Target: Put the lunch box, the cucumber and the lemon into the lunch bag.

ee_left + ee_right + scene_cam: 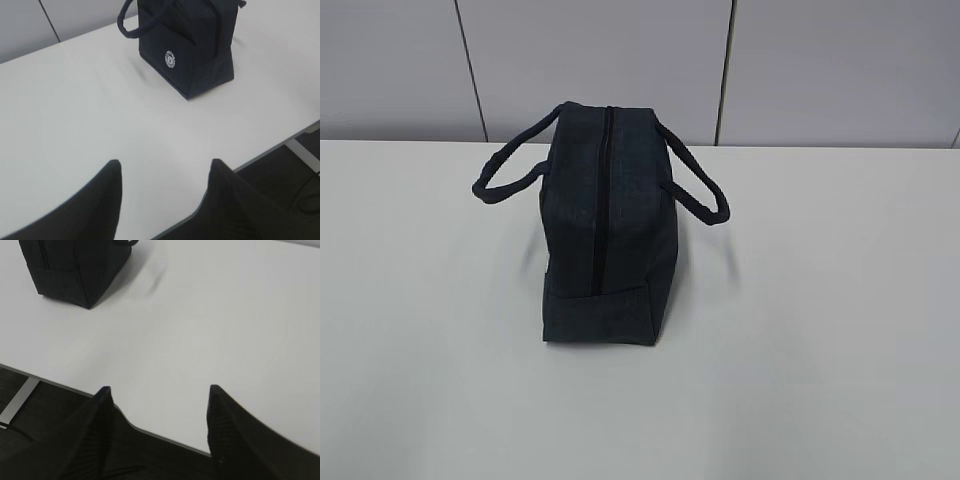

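The lunch bag [605,225] is standing upright on the white tabletop [820,320], a little left of centre and toward the far side, close to the grey panelled wall [590,60] behind it. In the exterior view its narrow end is facing the camera, with the dark zipper [602,190] running over the top and down that end; the zipper is looking closed. Its two loop handles are drooping outward, one handle [505,180] hanging to the left and the other handle [700,185] hanging to the right.

The left wrist view is showing the bag's broad side, which is carrying a small round white logo [170,58]. The left gripper [165,172] is hovering over bare tabletop near the front edge, well apart from the bag, its jaws standing apart with nothing between them.

The right gripper [157,397] is hanging above the near edge of the tabletop, also well apart from the bag, whose lower corner is appearing at the far left of the right wrist view. Its jaws are likewise standing apart and holding nothing. A pale table leg [17,397] is showing below the tabletop edge.
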`<move>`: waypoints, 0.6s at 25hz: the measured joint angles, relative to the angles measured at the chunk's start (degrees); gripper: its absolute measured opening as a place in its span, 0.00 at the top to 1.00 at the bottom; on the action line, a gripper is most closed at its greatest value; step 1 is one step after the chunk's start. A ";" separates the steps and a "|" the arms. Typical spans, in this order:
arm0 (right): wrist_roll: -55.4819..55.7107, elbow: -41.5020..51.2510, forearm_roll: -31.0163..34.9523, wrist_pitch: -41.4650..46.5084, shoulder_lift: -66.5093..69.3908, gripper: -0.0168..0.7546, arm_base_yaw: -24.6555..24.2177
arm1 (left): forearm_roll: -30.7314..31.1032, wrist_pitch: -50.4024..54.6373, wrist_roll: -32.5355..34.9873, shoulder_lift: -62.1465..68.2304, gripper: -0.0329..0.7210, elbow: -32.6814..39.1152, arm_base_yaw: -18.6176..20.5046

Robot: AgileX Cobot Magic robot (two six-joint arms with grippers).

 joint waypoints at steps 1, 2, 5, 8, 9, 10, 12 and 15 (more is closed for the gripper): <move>0.00 1.06 0.00 0.00 0.00 0.40 0.00 | 0.00 -0.12 0.00 -0.02 0.45 0.84 0.00; 0.00 2.18 0.00 0.00 0.00 0.40 0.00 | 0.14 0.00 0.00 -0.02 0.45 1.43 0.00; 0.11 4.86 -0.27 -0.55 0.00 0.40 0.00 | 0.39 -0.24 0.00 -0.02 0.45 3.34 0.00; 0.11 5.46 -0.37 -2.89 0.00 0.40 0.00 | 0.75 -0.74 0.00 -0.02 0.45 5.23 0.00; 0.11 5.86 -0.52 -3.78 0.00 0.40 0.00 | 1.00 -0.72 0.00 -0.02 0.46 5.34 0.00; 0.11 6.30 -0.62 -4.70 0.00 0.40 0.00 | 1.32 -0.86 0.00 -0.02 0.47 5.34 0.00; 0.11 7.05 -0.75 -6.07 0.00 0.40 0.00 | 2.74 -0.95 0.00 -0.02 0.49 5.37 0.00; 0.11 7.35 -0.97 -6.45 0.00 0.40 0.00 | 3.72 -1.09 0.00 -0.02 0.51 5.71 0.00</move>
